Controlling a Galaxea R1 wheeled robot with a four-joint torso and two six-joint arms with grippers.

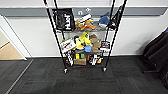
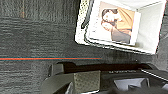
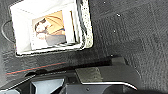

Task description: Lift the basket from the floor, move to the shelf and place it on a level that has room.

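You cannot tell how either gripper's jaws stand from the wrist views; both wrists look down on the basket (image 2: 120,25), which sits on the floor (image 2: 32,37) with a printed picture (image 3: 51,28) lying flat in its cloth lining; neither arm appears to hold it; ahead, the shelf (image 1: 85,37) stands against the wall, its lower tiers crowded, which probably leaves room only higher up.

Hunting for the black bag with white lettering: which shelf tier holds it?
The upper visible tier of the shelf holds the black bag, at its left end; lower tiers carry colourful clutter.
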